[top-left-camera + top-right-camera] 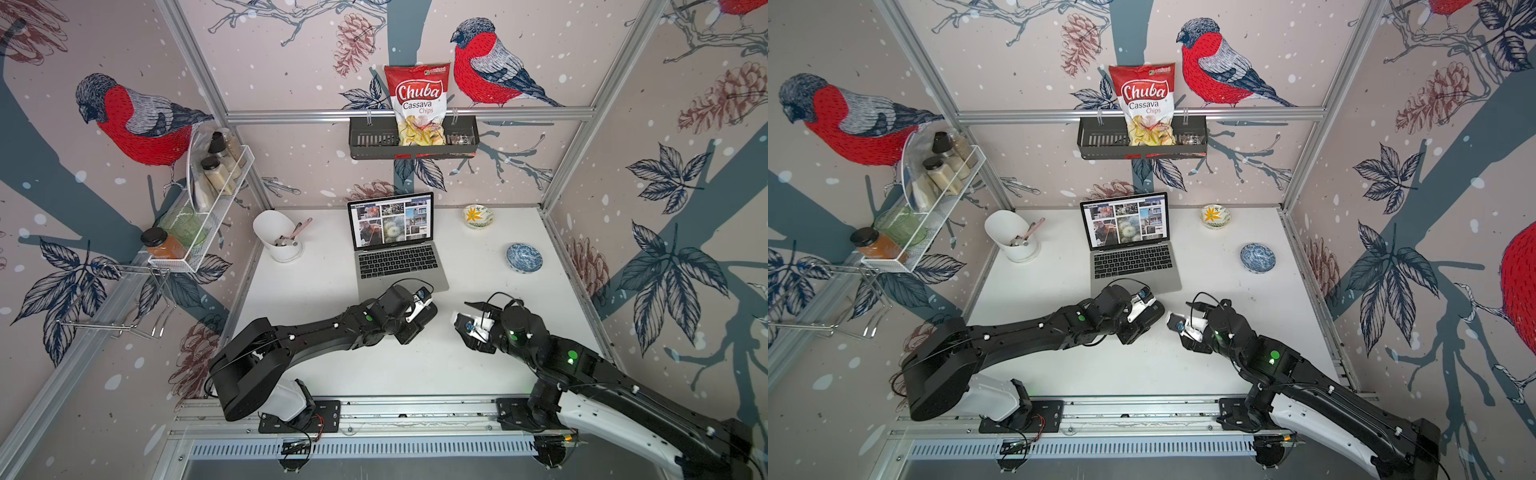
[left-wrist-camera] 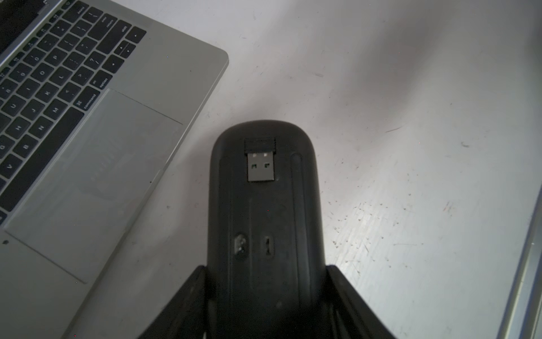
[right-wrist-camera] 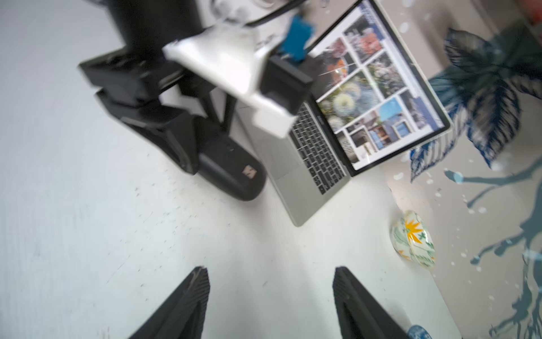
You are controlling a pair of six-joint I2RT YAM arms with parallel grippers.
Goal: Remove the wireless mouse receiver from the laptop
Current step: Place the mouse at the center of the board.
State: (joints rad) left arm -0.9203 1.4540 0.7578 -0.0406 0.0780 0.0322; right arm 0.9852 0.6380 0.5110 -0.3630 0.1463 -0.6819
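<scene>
My left gripper (image 2: 267, 267): pinching matte black oval mouse (image 2: 264, 211) | its underside: black-capped metal receiver (image 2: 260, 164) | my right gripper (image 3: 271, 268): ribbed fingers (image 3: 187, 299) spread

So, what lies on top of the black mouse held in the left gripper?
The small receiver, silver plug showing, sits in a slot of the mouse, whose flat bottom faces up. The left gripper covers the mouse's rear; the side facing the table cannot be seen.

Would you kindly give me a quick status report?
Left gripper shut on the mouse. Receiver sits in the mouse's slot, off the laptop. Right gripper open, empty. Nothing between them.
</scene>
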